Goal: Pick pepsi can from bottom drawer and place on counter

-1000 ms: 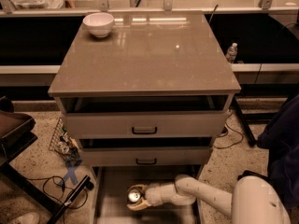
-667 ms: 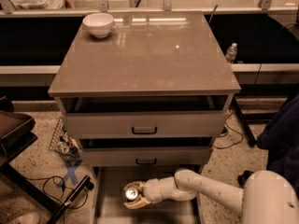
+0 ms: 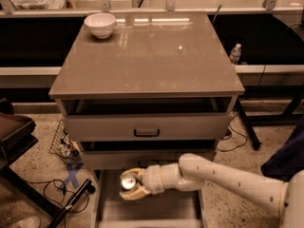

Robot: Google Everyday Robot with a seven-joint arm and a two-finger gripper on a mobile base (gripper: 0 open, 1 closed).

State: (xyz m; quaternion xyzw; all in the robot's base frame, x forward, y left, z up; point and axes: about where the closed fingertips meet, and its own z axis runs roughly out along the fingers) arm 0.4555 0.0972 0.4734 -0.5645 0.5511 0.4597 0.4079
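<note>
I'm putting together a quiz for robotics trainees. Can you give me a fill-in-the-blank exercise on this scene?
The gripper is closed around the ___.
It hangs over the ___ drawer.
The white bowl sits on the ___.
Missing words: can; bottom; counter.

jaws below drawer fronts, counter clr bar bowl

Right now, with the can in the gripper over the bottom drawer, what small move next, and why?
Probably lift straight up first: the gripper is shut on the pepsi can low over the bottom drawer, and the counter is higher up.
</note>
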